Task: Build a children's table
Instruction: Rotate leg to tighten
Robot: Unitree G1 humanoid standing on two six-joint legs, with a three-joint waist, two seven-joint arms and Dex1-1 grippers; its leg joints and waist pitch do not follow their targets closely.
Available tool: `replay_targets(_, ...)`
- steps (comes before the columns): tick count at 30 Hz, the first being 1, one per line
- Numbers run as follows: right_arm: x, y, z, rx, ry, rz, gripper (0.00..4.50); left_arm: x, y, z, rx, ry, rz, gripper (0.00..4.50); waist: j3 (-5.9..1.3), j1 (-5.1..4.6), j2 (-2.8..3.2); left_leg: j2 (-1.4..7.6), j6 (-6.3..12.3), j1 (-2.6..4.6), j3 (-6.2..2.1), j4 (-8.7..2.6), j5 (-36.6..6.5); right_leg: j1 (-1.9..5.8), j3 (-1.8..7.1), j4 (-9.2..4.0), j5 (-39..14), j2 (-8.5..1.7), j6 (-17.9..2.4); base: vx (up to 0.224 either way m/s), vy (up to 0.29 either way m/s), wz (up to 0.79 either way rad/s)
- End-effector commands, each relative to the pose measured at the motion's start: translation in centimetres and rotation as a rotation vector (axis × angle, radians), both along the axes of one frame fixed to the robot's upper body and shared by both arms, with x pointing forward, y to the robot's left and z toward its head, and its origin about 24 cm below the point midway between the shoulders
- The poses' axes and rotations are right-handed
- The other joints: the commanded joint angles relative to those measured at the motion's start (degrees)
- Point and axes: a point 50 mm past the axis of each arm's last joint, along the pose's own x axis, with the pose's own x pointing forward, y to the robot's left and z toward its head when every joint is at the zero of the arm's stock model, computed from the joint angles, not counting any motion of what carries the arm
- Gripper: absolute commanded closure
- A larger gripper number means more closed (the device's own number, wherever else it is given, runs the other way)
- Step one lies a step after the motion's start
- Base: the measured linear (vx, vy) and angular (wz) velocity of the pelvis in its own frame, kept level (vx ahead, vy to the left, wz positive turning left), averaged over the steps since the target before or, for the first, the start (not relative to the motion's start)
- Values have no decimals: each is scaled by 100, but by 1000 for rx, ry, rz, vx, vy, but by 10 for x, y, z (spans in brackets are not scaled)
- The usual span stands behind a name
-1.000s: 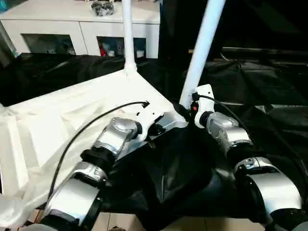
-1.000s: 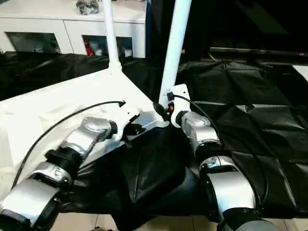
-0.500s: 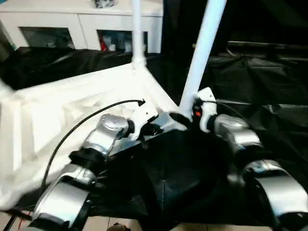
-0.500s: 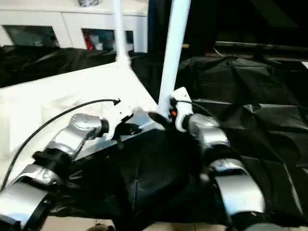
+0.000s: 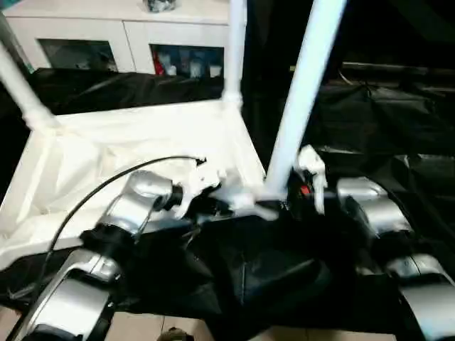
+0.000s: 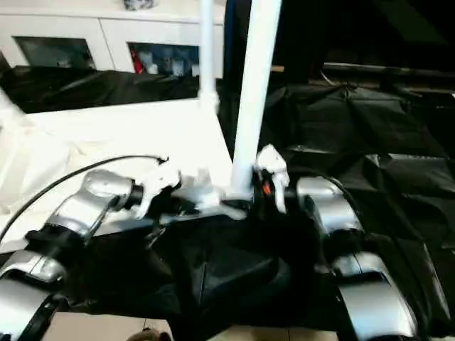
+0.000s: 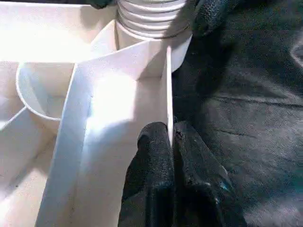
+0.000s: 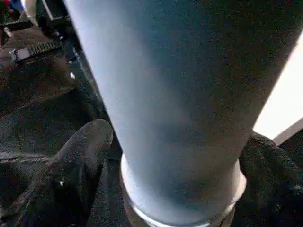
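White plastic was at both pincers. The left pincer (image 7: 171, 156) was closed on a thin rib (image 7: 167, 90) of the table top (image 5: 142, 142), which lay upside down, at its near corner. Just beyond that rib, the ribbed base of the near leg (image 5: 302, 99) sat in the round corner socket (image 7: 156, 45). The right pincer (image 8: 175, 156) stood wide open around this leg, one black finger (image 8: 78, 156) on each side of it; whether the fingers touched the leg I could not tell.

The top rested on a desk covered with black cloth (image 5: 398, 135), which was wrinkled and hung over the near edge. Two more legs stood up from the far corners, one in the middle (image 5: 234, 50) and one at the left (image 5: 25, 92). Behind the desk was a white cabinet (image 5: 92, 28) with glass doors.

Compared with one second before, the top was turned, so the far-left corner and its leg had come into view. The near leg also stood more upright.
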Motion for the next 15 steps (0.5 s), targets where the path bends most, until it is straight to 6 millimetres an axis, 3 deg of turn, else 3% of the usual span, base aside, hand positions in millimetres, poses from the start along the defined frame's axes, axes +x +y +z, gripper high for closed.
replay_targets(1, -5, 8, 0, -1, 9, 62, 81, -5, -17, 4, -29, -5, -113, 450, -394, -1, 20, 207, 357, 146, -63, -383, -1051, 289, 265, -328, -206, -257, -1642, 0, 0, 0)
replay_targets(10, -10, 13, -4, -6, 31, 89, 161, -6, -13, 3, -26, 4, -120, 450, -418, 36, 12, 196, 406, 136, -61, -350, -811, 299, 261, -282, 83, -252, -1657, 0, 0, 0)
replay_targets(15, -13, 16, -8, 6, 54, 81, 172, -6, -13, 2, -33, 7, -106, 450, -433, 54, 3, 193, 447, 138, -61, -333, -701, 303, 260, -263, 200, -252, -1657, 0, 0, 0)
